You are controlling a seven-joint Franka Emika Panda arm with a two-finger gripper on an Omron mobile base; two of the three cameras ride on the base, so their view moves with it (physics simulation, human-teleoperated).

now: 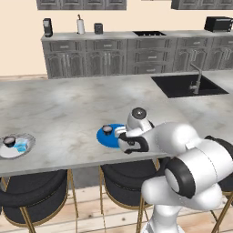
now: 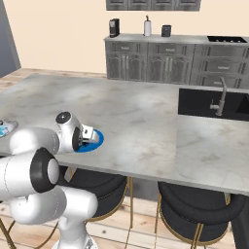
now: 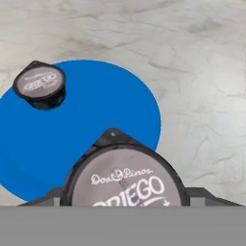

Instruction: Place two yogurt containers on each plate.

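one yogurt container (image 3: 125, 180) held in hand (image 3: 126, 204) over blue plate (image 3: 91, 125).

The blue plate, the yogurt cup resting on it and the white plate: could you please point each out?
blue plate (image 3: 96, 125): hand view, bare middle of its surface.
yogurt cup on the blue plate (image 3: 39, 81): hand view, its pale lid.
white plate (image 1: 28, 138): left base view, its right rim.

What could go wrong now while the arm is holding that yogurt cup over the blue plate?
The held yogurt cup hangs near the blue plate's edge, so released here it might land half off the plate or tip. Moved further in, it could knock the yogurt cup already on the plate. The hand hides much of the plate from the left base view, so placement is hard to check.
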